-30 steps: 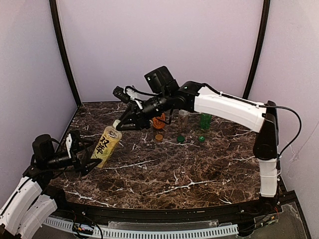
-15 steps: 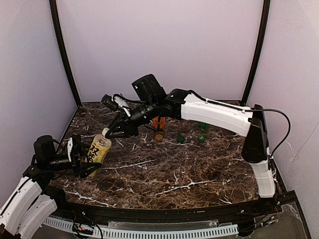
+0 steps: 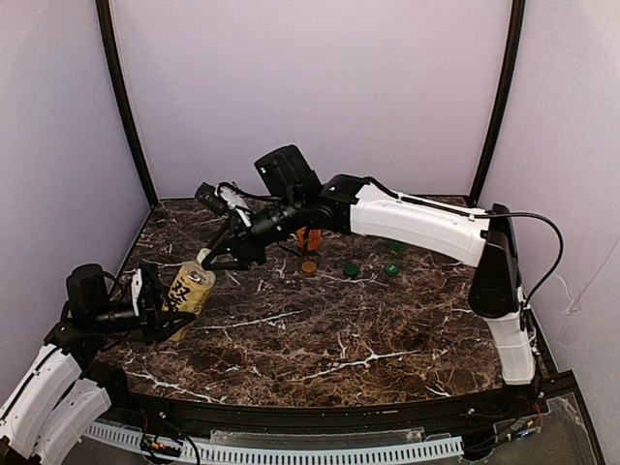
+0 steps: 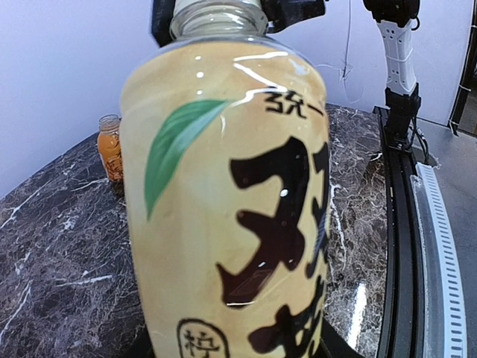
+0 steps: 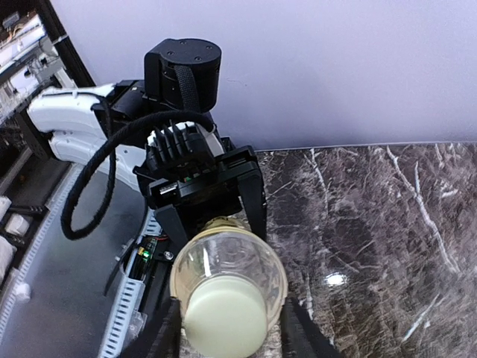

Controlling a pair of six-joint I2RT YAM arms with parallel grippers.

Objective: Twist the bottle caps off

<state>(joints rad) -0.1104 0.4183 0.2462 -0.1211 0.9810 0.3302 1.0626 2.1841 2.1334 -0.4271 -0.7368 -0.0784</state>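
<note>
A bottle (image 3: 190, 288) with a yellow label and black characters is held tilted above the marble table (image 3: 387, 339) at the left. My left gripper (image 3: 174, 312) is shut on its body; the label (image 4: 231, 209) fills the left wrist view. The pale yellow cap (image 5: 225, 321) sits on its neck. My right gripper (image 5: 227, 335) straddles this cap, open a little, with a gap on the right side. In the top view my right gripper (image 3: 215, 254) is at the bottle's mouth. Loose on the table lie a tan-gold cap (image 3: 308, 266), a dark green cap (image 3: 351, 269) and a bright green cap (image 3: 391, 269).
An orange bottle (image 3: 308, 237) without a cap stands at the back, partly behind the right arm, and shows as the orange bottle (image 4: 109, 145) in the left wrist view. Purple walls and black posts (image 3: 121, 107) close in the back and sides.
The right arm shifted the tilted bottle slightly down and left at the left gripper. The left jaws closed on its body. The right jaws loosened around the cap.
</note>
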